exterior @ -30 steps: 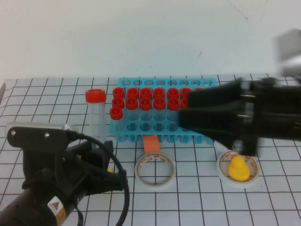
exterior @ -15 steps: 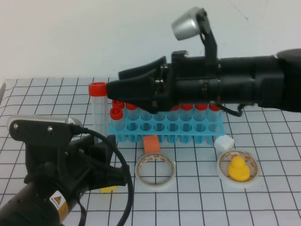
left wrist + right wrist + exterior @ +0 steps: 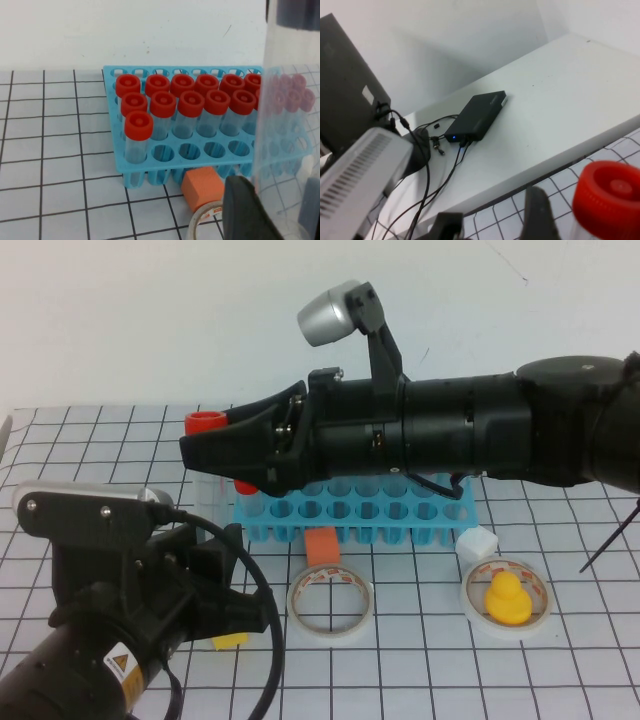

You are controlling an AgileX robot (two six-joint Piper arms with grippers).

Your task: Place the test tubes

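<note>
High view shows you the right gripper (image 3: pixel 197 455) stretched leftward, jaws spread wide, and the left gripper (image 3: pixel 215 540) at the near left, clamped on a tube. Just left of the blue rack (image 3: pixel 400 525) that test tube (image 3: pixel 205 423) stands upright, its red cap beside the right gripper's tips.

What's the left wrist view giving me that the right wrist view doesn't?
Only left wrist: the rack with capped tubes, an orange block and a tape roll. Only right wrist: the open right hand by the cap, plus a black box with cables beyond the grid. Both: the tube the left hand holds upright left of the rack, body in one, cap in the other.
</note>
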